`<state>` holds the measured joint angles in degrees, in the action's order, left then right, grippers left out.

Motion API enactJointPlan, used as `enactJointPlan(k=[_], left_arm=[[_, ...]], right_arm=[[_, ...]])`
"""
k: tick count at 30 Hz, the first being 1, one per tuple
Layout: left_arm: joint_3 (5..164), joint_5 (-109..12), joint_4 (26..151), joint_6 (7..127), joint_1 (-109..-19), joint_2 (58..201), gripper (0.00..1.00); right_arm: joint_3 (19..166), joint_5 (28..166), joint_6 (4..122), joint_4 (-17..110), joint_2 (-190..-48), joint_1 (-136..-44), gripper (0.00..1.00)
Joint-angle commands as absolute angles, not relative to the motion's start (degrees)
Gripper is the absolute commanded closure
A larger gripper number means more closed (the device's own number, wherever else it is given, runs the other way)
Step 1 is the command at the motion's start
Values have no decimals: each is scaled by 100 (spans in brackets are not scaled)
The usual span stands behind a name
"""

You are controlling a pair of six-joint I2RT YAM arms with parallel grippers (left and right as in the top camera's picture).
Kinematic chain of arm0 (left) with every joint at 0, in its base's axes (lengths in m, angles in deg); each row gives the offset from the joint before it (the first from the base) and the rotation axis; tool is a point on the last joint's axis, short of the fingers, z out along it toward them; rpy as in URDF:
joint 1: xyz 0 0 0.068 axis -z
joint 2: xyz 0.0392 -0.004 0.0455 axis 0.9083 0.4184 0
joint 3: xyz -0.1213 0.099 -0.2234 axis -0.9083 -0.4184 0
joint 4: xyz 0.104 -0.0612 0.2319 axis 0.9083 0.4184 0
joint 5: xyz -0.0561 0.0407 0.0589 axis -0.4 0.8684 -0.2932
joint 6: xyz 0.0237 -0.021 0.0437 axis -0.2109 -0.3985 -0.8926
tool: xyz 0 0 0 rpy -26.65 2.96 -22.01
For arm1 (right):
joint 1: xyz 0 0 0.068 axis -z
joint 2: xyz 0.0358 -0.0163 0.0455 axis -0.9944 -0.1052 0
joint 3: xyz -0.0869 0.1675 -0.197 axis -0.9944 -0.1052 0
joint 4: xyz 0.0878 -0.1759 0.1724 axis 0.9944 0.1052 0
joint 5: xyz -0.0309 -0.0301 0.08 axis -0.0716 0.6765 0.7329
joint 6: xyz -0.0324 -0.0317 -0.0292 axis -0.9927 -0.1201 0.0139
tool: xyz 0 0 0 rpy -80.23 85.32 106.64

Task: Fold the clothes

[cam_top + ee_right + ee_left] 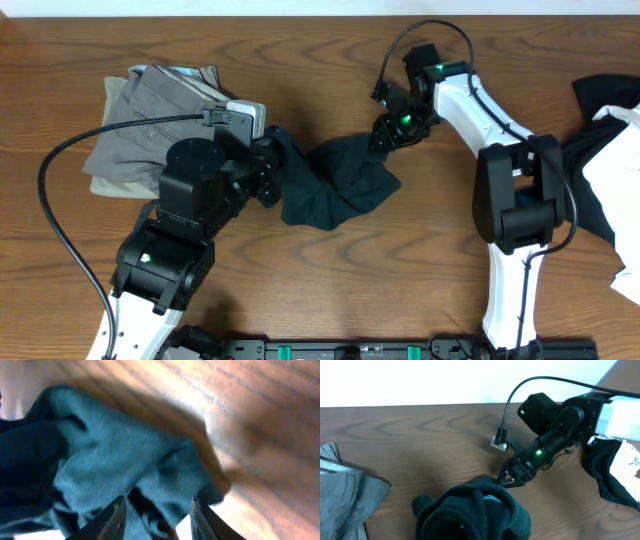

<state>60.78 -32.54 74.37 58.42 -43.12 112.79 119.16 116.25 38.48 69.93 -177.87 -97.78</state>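
Jaws of the right gripper (157, 501) stand partly apart around a bunched fold of the dark teal garment (335, 178); they are not yet shut on it. Jaws of the left gripper (268, 158) are shut on the garment's other end. The garment sags between the two arms, lying mid-tabletop (300, 50), rumpled and not yet folded. It looks held only by the left gripper. A grey folded pile (150, 110) sits behind the left arm, probably finished work. Black and white unfolded clothes (610, 130) wait at the right edge.
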Motion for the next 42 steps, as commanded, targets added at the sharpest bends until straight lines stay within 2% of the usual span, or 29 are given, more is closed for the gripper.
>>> enactJointPlan(k=[1, 3, 5, 8, 9, 16, 23, 27, 28, 35, 38, 42], left_arm=[[6218, -3184, 7363, 5724, -4333, 11273, 94], [6218, -3184, 7356, 5724, -4333, 11270, 94], [6218, -3184, 7359, 5727, -4333, 11264, 94], [6218, -3184, 7354, 5724, -4333, 11262, 94], [6218, -3184, 7341, 5724, -4333, 11262, 94], [6218, -3184, 7317, 5705, -4336, 11244, 94], [6218, -3182, 7291, 5661, -4333, 11192, 94], [6218, -3184, 7295, 5661, -4333, 11192, 94], [6218, -3184, 7295, 5661, -4333, 11192, 94], [6218, -3184, 7297, 5663, -4333, 11192, 94], [6218, -3184, 7297, 5663, -4333, 11192, 94], [6218, -3184, 7295, 5663, -4333, 11192, 93]], right_arm=[[11647, 11553, 3931, 6749, -17978, -9877, 60], [11466, 11426, 4084, 6534, -17978, -9877, 63], [11378, 11435, 4086, 6447, -17978, -9877, 70], [11448, 11459, 4086, 6434, -17932, -9835, 94], [11490, 11481, 4084, 6451, -17910, -9813, 99], [11792, 11483, 4124, 6506, -16734, -9365, 99], [11792, 10856, 4476, 6381, -15224, -8727, 99], [11789, 10897, 4530, 6482, -14977, -8629, 99], [11754, 10897, 4530, 6521, -15003, -8664, 98], [11258, 11029, 4532, 6303, -15713, -9118, 61], [11127, 11081, 4532, 6180, -16183, -9308, 52], [11125, 11536, 4497, 6014, -16815, -9507, 48]])
